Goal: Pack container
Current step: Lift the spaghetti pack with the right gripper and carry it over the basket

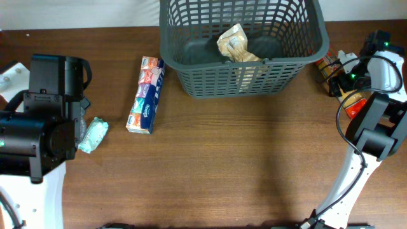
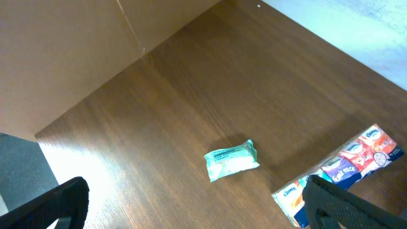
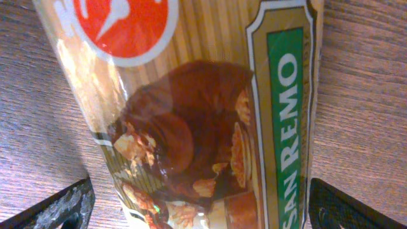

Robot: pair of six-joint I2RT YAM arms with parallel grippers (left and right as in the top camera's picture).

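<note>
Container (image 1: pixel 210 79) loading may fail if my right gripper (image 3: pixel 203 210), spread astride the pasta packet (image 3: pixel 191 114), closes off-centre and the slick film slips; left gripper (image 2: pixel 197 213) also spread.

Robot lab, wooden worktable (image 1: pixel 222 172)

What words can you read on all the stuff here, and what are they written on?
"SAN REMO": on the green label of the food packet, seen in the right wrist view.
Tissue pack: colourful print, too blurred to read.
Small green packet: lines of print, too small to read.
Crumpled bag in the container: print too small to read.
</note>
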